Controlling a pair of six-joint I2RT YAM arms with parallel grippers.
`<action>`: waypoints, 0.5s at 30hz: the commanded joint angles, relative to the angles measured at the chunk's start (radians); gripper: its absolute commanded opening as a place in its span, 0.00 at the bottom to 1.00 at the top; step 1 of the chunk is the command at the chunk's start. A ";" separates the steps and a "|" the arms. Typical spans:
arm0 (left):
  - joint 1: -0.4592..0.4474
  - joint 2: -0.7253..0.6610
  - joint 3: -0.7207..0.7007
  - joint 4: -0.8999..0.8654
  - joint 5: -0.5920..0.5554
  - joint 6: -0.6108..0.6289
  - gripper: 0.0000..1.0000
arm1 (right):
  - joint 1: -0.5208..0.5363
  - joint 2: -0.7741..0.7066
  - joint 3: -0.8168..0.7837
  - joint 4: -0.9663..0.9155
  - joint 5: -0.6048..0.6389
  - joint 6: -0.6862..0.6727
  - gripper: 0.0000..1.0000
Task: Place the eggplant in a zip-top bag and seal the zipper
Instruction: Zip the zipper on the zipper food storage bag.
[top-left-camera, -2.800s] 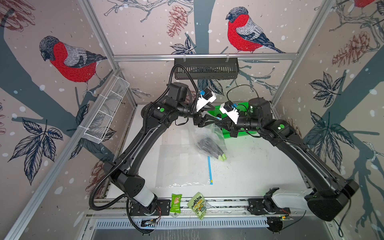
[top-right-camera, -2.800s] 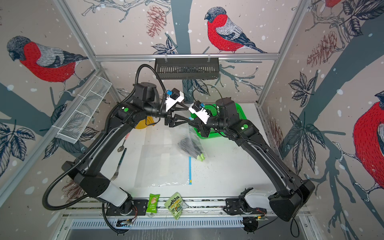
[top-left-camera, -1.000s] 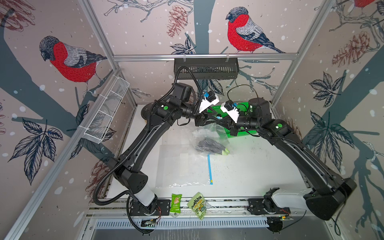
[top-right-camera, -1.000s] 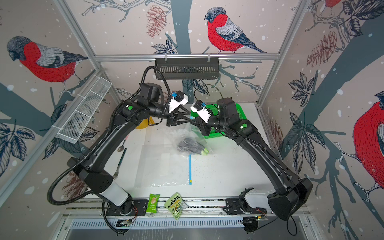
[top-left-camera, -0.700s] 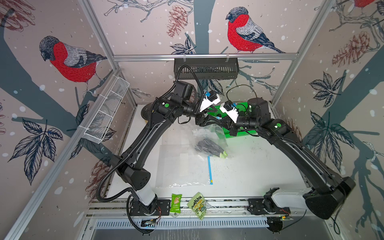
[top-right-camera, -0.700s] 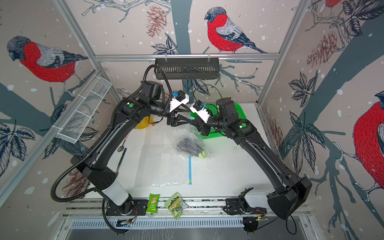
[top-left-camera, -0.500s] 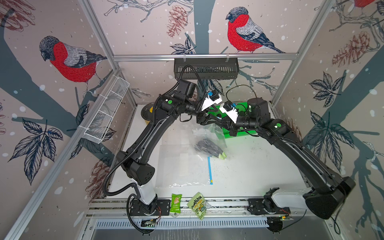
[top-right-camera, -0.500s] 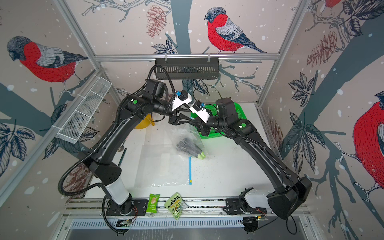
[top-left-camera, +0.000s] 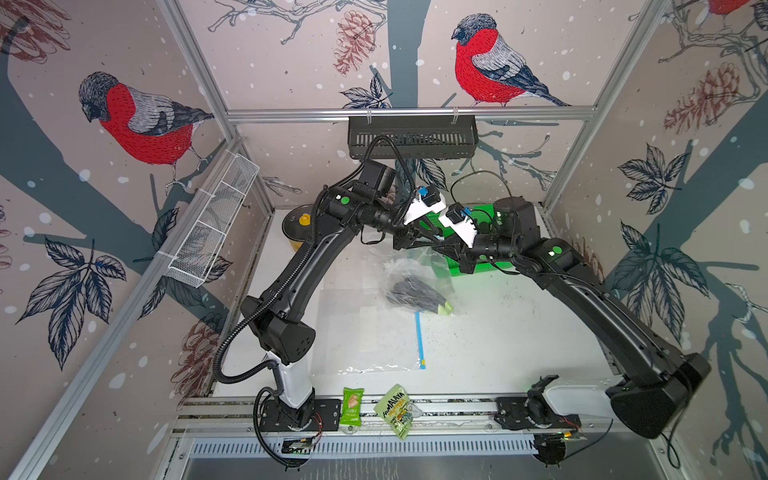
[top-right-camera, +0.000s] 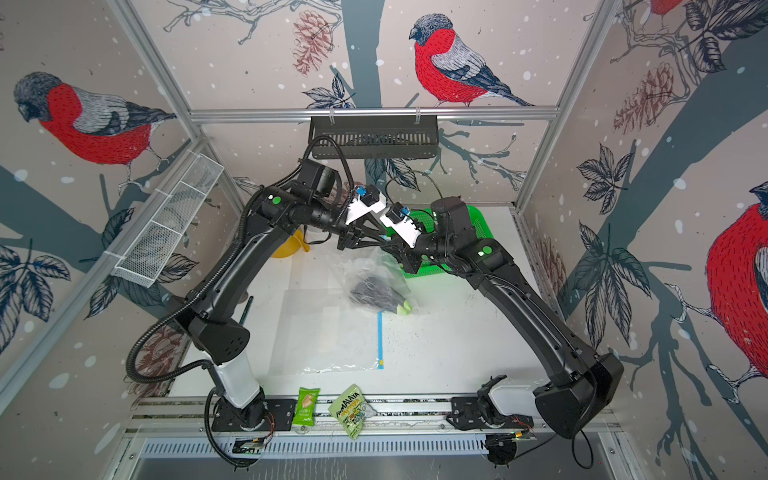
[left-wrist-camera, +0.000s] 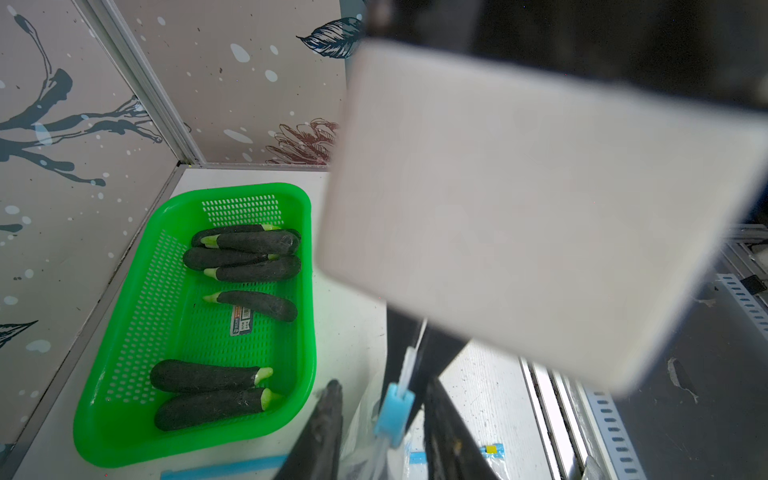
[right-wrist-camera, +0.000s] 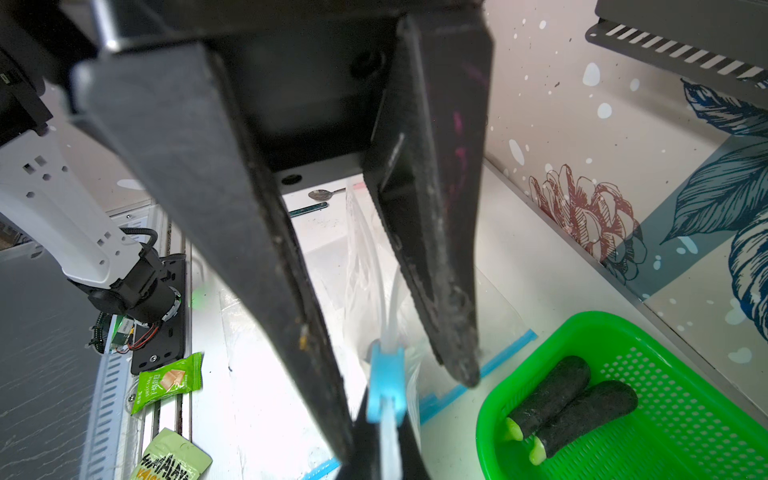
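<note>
A clear zip-top bag (top-left-camera: 409, 268) (top-right-camera: 365, 270) hangs below both grippers, with two dark eggplants (top-left-camera: 415, 295) (top-right-camera: 376, 297) inside it, green stem ends low. My right gripper (top-left-camera: 442, 248) (right-wrist-camera: 384, 440) is shut on the bag's zipper strip. My left gripper (top-left-camera: 424, 239) (left-wrist-camera: 383, 384) meets it tip to tip, jaws apart on either side of the blue slider (left-wrist-camera: 392, 411) (right-wrist-camera: 386, 382), with a gap on each side. Whether the bag's bottom rests on the table cannot be told.
A green basket (top-left-camera: 478, 266) (left-wrist-camera: 124, 374) with several more eggplants stands at the back right. A second, flat bag (top-left-camera: 370, 332) with a blue zipper lies mid-table. Back left sits a yellow bowl (top-left-camera: 301, 224). Two snack packets (top-left-camera: 352, 405) lie on the front rail.
My left gripper has stayed beside the right one, and its jaws have narrowed round the slider. The hanging bag has shifted slightly. The right gripper has kept its hold.
</note>
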 joint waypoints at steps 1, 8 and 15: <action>0.000 -0.017 -0.017 0.003 0.004 0.021 0.29 | -0.003 0.003 -0.005 0.045 -0.034 -0.006 0.02; 0.001 -0.023 -0.025 0.013 0.010 0.017 0.26 | -0.007 0.001 -0.013 0.054 -0.036 0.000 0.02; 0.000 -0.034 -0.029 0.021 0.027 0.018 0.26 | -0.010 0.005 -0.019 0.059 -0.035 0.002 0.02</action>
